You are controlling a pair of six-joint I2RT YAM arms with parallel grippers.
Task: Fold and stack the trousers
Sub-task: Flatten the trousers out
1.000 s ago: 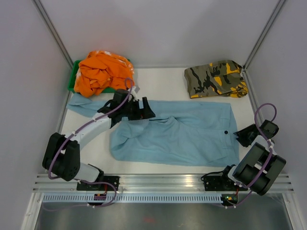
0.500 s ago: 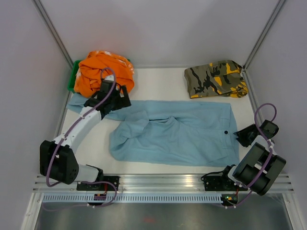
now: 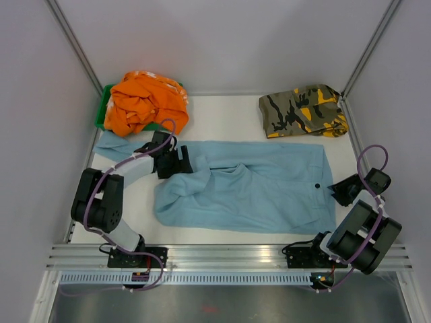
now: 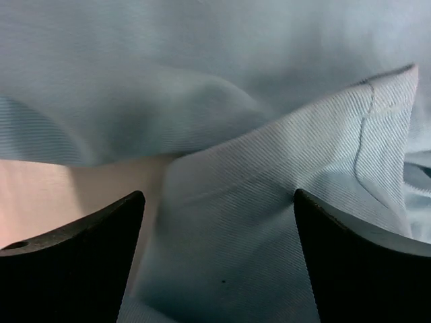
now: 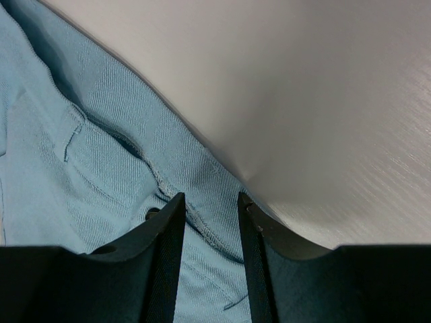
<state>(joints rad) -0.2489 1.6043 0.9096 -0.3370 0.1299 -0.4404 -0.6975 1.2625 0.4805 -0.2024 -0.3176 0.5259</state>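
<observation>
The light blue trousers [image 3: 269, 188] lie spread flat across the table, waist to the right with the dark button [image 3: 316, 186] showing. The leg end is bunched and folded at the left. My left gripper [image 3: 186, 163] is low over the folded leg. In the left wrist view [image 4: 217, 195] its jaws stand wide open with a hemmed fold of the cloth [image 4: 269, 168] between them. My right gripper [image 3: 335, 191] rests at the waist edge. In the right wrist view [image 5: 207, 200] its jaws stand a little apart over the waistband [image 5: 87, 155].
A camouflage garment [image 3: 303, 111] lies folded at the back right. An orange garment [image 3: 145, 101] is heaped on a green bin [image 3: 104, 111] at the back left. Grey walls close in the table on three sides.
My left arm swung from the middle of the trousers back toward the orange heap, then came down onto the folded leg. The right arm has not moved.
</observation>
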